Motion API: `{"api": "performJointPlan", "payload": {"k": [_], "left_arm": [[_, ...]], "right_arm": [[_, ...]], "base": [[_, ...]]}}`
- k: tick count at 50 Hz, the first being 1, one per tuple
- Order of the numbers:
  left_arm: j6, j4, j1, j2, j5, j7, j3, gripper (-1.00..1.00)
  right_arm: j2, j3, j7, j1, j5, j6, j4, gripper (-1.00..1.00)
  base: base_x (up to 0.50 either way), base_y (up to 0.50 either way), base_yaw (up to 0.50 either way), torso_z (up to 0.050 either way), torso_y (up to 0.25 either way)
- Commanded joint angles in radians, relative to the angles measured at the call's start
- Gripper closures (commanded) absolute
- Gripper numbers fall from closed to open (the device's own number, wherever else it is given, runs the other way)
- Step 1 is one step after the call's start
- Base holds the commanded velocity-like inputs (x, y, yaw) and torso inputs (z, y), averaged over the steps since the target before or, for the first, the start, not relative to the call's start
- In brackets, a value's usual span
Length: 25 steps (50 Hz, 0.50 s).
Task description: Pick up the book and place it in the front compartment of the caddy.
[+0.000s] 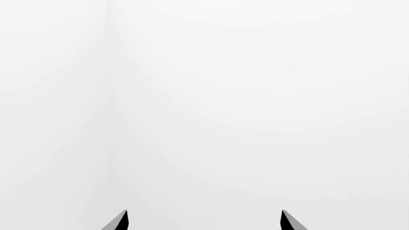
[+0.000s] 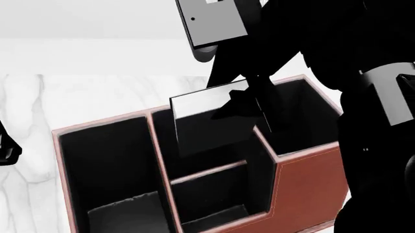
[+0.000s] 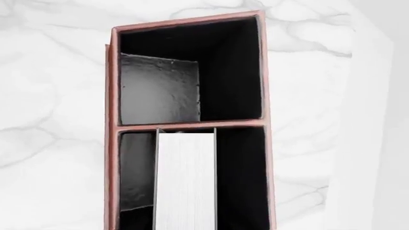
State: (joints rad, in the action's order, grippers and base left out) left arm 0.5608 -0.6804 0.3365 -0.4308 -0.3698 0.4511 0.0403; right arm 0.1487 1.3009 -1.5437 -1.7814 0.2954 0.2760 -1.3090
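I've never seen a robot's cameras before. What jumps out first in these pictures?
From the head view, a big reddish-brown caddy with black cells sits on a marbled white table. The robot's black right arm reaches down over it, its right gripper holding a thin book above the middle cells. The right wrist view looks straight down at the book's white page edge above those cells; the left wrist view shows only blank white.

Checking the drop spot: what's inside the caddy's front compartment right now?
The book, held by the right hand, is above the middle cells of the caddy. The front compartment's floor is partly in view.
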Motion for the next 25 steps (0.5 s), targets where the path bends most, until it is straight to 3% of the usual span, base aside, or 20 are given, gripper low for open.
{"api": "performJointPlan", "payload": {"k": [1, 19, 25], "left_arm": [[-0.015, 0.001, -0.007, 0.017, 0.003, -0.025, -0.025, -1.00], [-0.022, 0.000, -0.011, 0.009, 0.015, -0.019, -0.015, -1.00], [-0.026, -0.004, -0.014, 0.005, 0.015, -0.019, -0.015, -1.00]], "right_arm": [[-0.025, -0.155, -0.013, 0.010, -0.103, -0.010, 0.001, 1.00], [-0.037, -0.247, 0.000, 0.021, -0.187, -0.014, 0.001, 1.00], [-0.039, -0.270, 0.005, 0.022, -0.210, -0.016, 0.001, 1.00]], "base": [[0.00, 0.00, 0.00, 0.000, 0.000], [0.00, 0.00, 0.00, 0.000, 0.001], [0.00, 0.00, 0.00, 0.000, -0.215]]}}
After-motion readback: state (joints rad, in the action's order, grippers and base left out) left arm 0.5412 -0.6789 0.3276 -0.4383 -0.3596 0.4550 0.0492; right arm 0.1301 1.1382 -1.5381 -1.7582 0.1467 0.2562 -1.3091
